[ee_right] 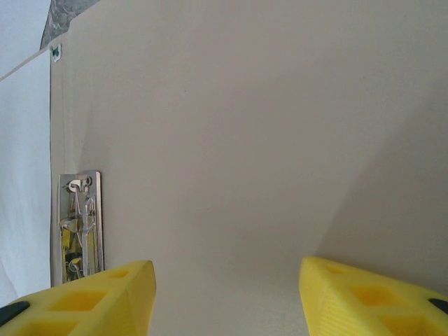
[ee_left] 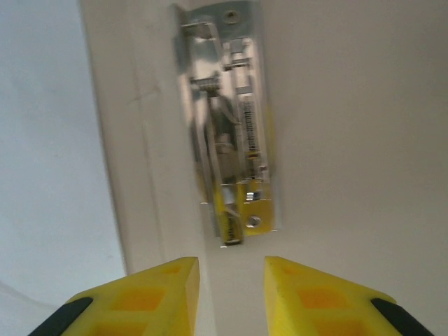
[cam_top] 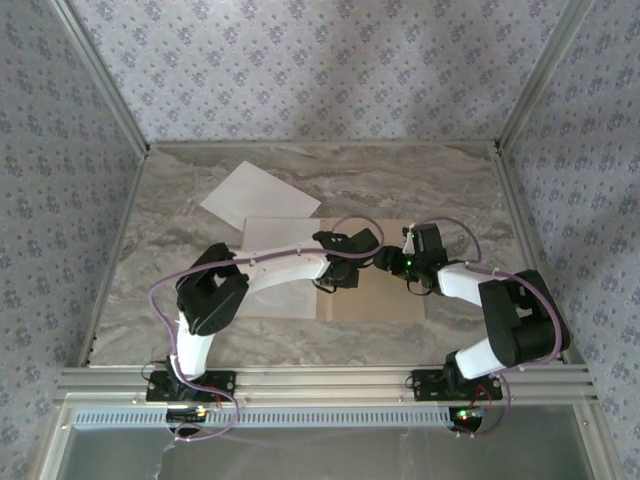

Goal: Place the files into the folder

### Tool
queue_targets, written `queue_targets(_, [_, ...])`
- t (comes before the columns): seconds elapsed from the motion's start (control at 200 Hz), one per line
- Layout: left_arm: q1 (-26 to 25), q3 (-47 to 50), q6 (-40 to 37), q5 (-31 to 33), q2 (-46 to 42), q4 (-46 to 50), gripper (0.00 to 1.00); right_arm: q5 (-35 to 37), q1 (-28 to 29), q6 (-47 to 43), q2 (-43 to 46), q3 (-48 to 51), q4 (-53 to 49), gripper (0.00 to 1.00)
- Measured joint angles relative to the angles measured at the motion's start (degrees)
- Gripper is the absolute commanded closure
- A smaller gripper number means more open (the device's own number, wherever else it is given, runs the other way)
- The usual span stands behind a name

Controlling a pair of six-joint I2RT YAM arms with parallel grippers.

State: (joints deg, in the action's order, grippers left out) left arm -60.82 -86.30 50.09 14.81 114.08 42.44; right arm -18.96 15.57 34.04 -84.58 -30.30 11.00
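A loose sheet [cam_top: 258, 196] lay at eleven o'clock, and the folder [cam_top: 385, 300] lay spread at centre with a second sheet [cam_top: 275, 235] on its left half. The left gripper [ee_left: 231, 269], fingers slightly apart and empty, hovered by the metal clip [ee_left: 231, 140], seemingly the next thing to work. The right gripper [ee_right: 227, 280], fingers spread wide and empty, hung just right of centre. The clip's markings were unreadable.

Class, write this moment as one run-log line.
folder open; left hand open near clip; right hand open over folder; one sheet outside

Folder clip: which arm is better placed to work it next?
Left, probably. Its jaws line up straight on the clip, just ahead of them; the right jaws face bare folder, clip off to one side.
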Motion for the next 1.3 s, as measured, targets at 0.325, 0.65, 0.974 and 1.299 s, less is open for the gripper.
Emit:
queue_targets(0.325, [-0.8, -0.7, 2.1, 1.1, 2.2, 1.6, 0.73, 0.1, 0.5, 0.0, -0.4, -0.4, 0.1, 0.42])
queue_targets(0.65, [-0.8, -0.7, 3.6, 2.6, 2.4, 2.0, 0.75, 0.1, 0.8, 0.0, -0.6, -0.6, 0.0, 0.42])
queue_targets(0.974, [-0.2, -0.7, 3.8, 2.6, 3.6, 1.9, 0.76, 0.1, 0.9, 0.0, -0.7, -0.8, -0.1, 0.42])
queue_targets(1.299, [0.4, -0.7, 3.9, 2.4, 4.2, 1.0, 0.7, 0.0, 1.0, 0.0, -1.4, -1.4, -0.1, 0.42])
